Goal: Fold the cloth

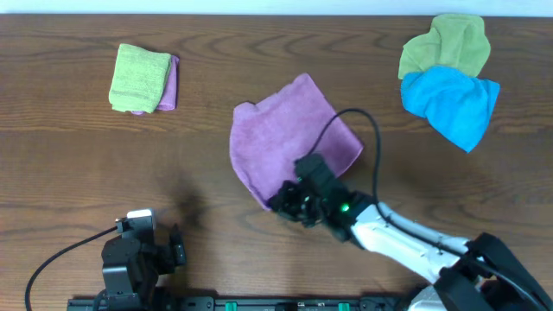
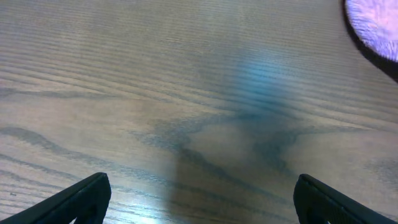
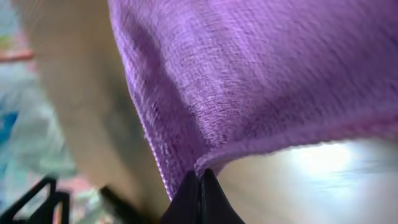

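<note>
A purple cloth (image 1: pixel 289 134) lies at the table's middle, folded over itself with a rumpled left edge. My right gripper (image 1: pixel 289 200) is at its near corner and is shut on that corner; the right wrist view shows the purple cloth (image 3: pixel 249 74) hanging close from the pinched fingertips (image 3: pixel 200 180). My left gripper (image 1: pixel 138 250) rests at the front left, open and empty, well apart from the cloth. In the left wrist view its fingers (image 2: pixel 199 199) stand wide over bare wood, with a bit of the purple cloth (image 2: pixel 376 25) at the top right.
A folded green cloth on a purple one (image 1: pixel 143 79) sits at the back left. A crumpled green cloth (image 1: pixel 449 43) and a blue cloth (image 1: pixel 451 102) lie at the back right. The right arm's cable (image 1: pixel 367 121) arcs over the purple cloth.
</note>
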